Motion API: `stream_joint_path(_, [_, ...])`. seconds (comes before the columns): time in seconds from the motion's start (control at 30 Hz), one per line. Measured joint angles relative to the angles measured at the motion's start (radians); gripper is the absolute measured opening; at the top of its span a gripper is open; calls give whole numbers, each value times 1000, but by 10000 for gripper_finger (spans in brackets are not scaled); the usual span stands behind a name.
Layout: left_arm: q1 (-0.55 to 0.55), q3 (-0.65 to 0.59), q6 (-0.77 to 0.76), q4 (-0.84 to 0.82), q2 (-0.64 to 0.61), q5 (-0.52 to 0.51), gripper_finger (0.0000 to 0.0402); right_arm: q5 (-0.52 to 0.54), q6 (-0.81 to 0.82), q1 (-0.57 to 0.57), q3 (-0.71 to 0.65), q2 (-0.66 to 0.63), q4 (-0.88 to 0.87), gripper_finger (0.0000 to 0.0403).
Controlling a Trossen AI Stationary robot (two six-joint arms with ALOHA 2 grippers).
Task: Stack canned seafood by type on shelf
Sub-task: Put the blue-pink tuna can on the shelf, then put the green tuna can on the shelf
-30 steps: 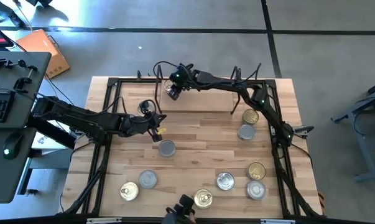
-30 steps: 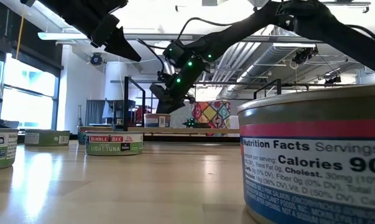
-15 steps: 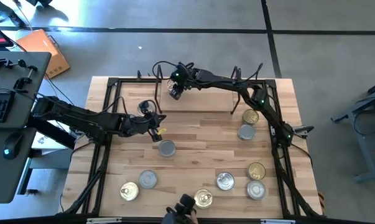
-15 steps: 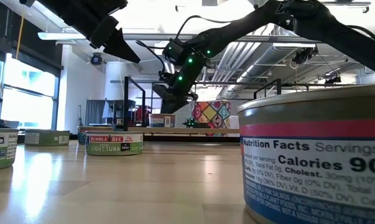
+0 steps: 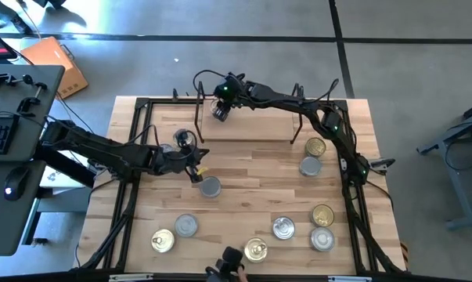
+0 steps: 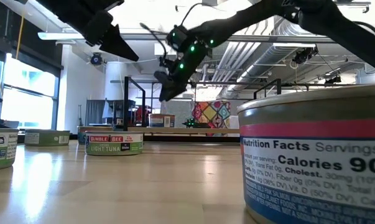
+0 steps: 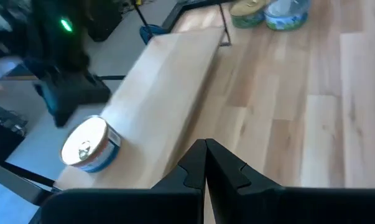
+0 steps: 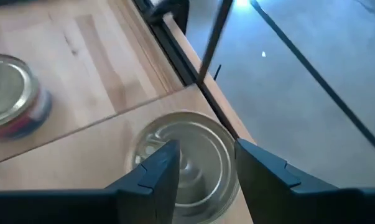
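Observation:
The shelf (image 5: 251, 125) is a light-wood board at the table's far side. One silver-lidded tin (image 8: 187, 162) stands on its left end, also seen in the left wrist view (image 7: 87, 146). My right gripper (image 8: 206, 171) hovers open straight above that tin, with its fingers apart and clear of it (image 6: 168, 87). My left gripper (image 5: 196, 170) is shut and hangs over the table just left of a grey-lidded tin (image 5: 210, 186). Several more tins stand upright on the table, gold-lidded (image 5: 315, 147) and silver-lidded (image 5: 283, 228).
Two tins sit near the right edge (image 5: 310, 166). Several stand along the near edge (image 5: 186, 225) (image 5: 256, 251) (image 5: 322, 239). A black frame (image 5: 138, 117) rims the table. The rest of the shelf board (image 7: 168, 81) lies bare. One large tin (image 6: 311, 155) stands close to the low camera.
My right gripper has risen from the shelf's left end. The tin below it has stayed on the board.

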Motion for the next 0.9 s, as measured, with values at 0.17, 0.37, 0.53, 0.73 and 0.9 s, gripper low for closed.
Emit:
stream_joint_path(0.17, [-57, 0, -54, -72, 0, -1, 0, 2, -60, 55, -68, -86, -8, 146])
stream_joint_path(0.37, [-122, 0, -107, -125, 0, -33, 0, 18, -111, 169, -321, -211, 72, 146])
stream_joint_path(0.53, [-170, 0, -106, -127, 0, -35, 0, 18, -90, 282, -625, -355, 266, 146])
stream_joint_path(0.73, [-197, 0, -106, -133, 2, -20, 0, -103, -71, 448, -850, -398, 494, 146])
stream_joint_path(0.9, [-206, 0, -134, -131, 15, 46, 0, -127, -22, 545, -877, -287, 704, 146])
